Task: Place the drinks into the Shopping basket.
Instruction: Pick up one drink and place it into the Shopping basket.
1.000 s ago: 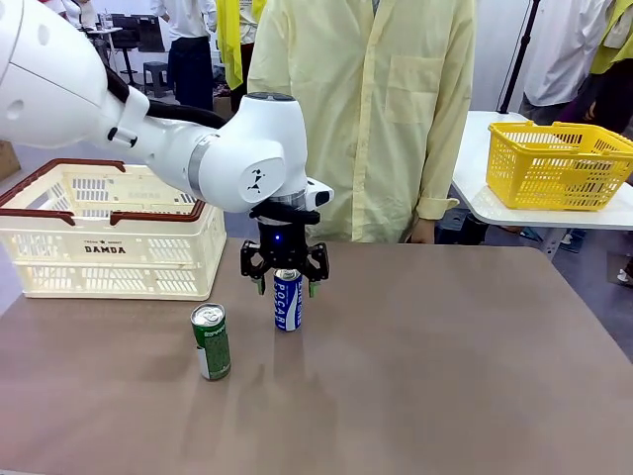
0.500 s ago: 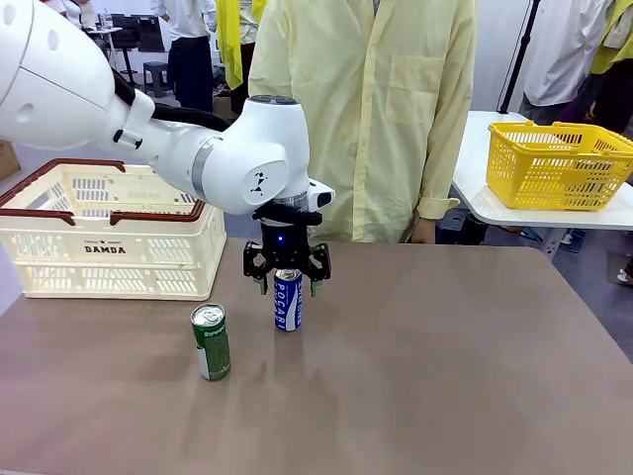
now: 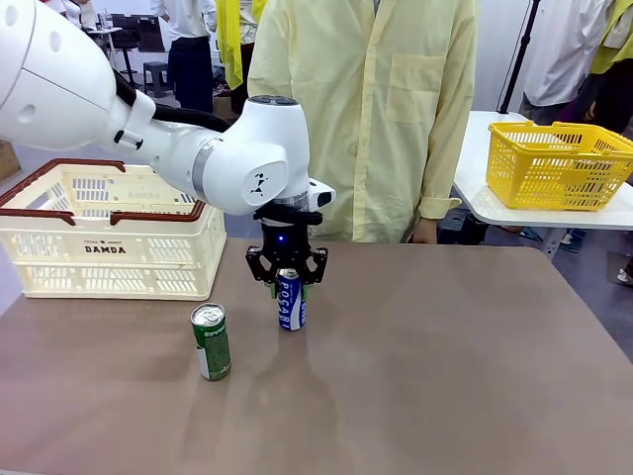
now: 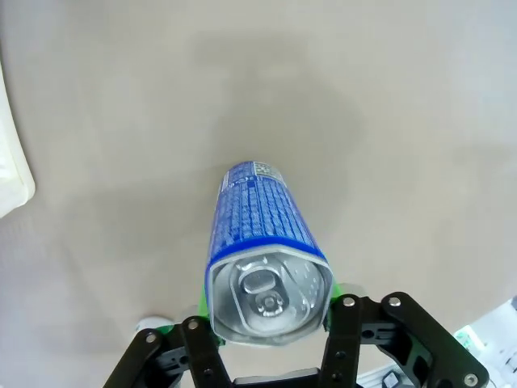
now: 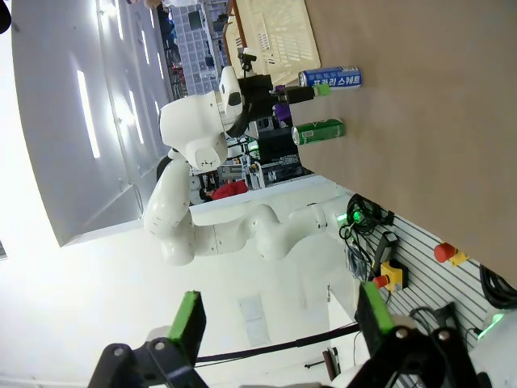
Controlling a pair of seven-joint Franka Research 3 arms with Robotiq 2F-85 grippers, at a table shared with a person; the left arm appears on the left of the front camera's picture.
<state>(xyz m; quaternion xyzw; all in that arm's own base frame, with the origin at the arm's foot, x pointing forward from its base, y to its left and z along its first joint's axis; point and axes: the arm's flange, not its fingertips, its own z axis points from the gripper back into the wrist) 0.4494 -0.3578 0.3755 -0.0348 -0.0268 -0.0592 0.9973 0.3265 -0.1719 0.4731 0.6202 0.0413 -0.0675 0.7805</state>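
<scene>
You are at the very start of the job: neither drink is in the basket (image 3: 104, 247), which sits at the far left of the counter (image 3: 445, 376), and both cans stand outside it. Your left arm (image 3: 227, 163) reaches down over the blue can (image 3: 289, 300), which stands upright near the middle of the counter. The left jaws are clenched on it just under its silver top, and the wrist view shows the green pads (image 4: 202, 299) pressed against the can's sides. The can's base looks to rest on the counter, so I judge the lift is not yet made. The green can (image 3: 211, 341) stands upright and untouched, a little nearer to you and to the left of the blue one, apart from it. The right jaws are released, spread wide with nothing between them, well away from the cans. What is left, as I judge it: lift the blue can, carry it left over the basket, let go, then do the same with the green can.
</scene>
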